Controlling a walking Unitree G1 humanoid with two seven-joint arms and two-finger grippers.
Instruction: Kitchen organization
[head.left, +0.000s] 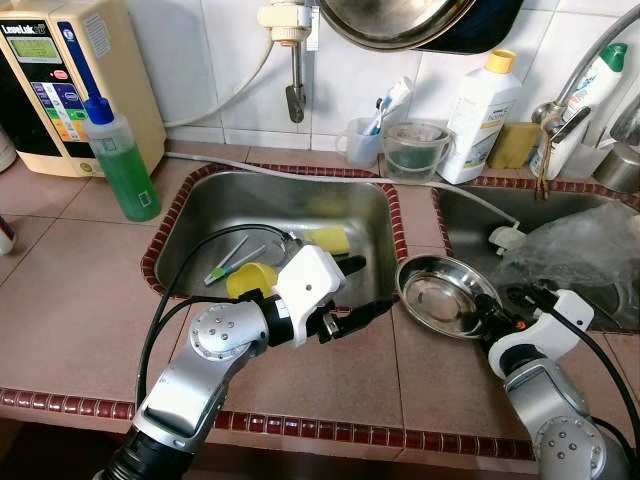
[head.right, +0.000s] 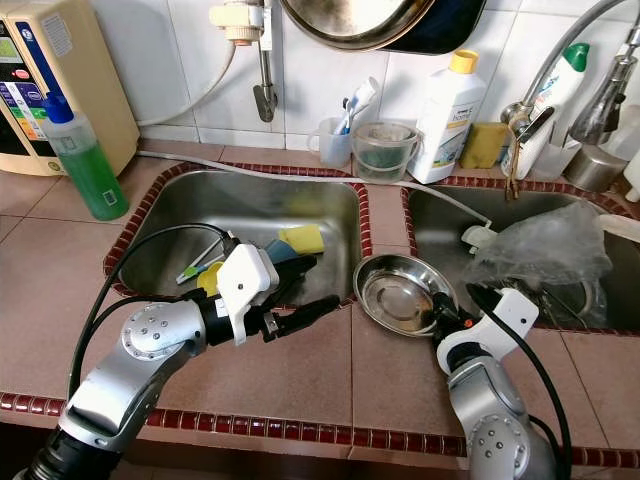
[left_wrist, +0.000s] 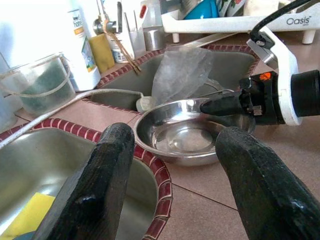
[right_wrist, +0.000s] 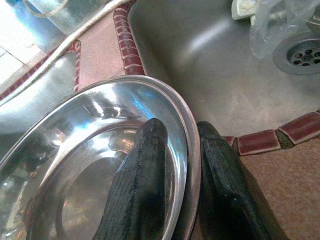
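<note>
Your right claw (head.left: 487, 318) is clenched on the rim of the steel bowl (head.left: 440, 295), one finger inside the rim and one outside, as the right wrist view shows. The bowl sits upright, mouth up, on the tiled bench (head.left: 70, 300), on the strip between the left sink (head.left: 290, 205) and the right sink (head.left: 480, 225); being round, it has no long axis. Your left claw (head.left: 368, 312) hovers released over the left sink's near edge, fingers (left_wrist: 95, 190) spread and pointing toward the bowl. A yellow cup (head.left: 250, 280) and a yellow sponge (head.left: 328, 239) lie in the left sink.
</note>
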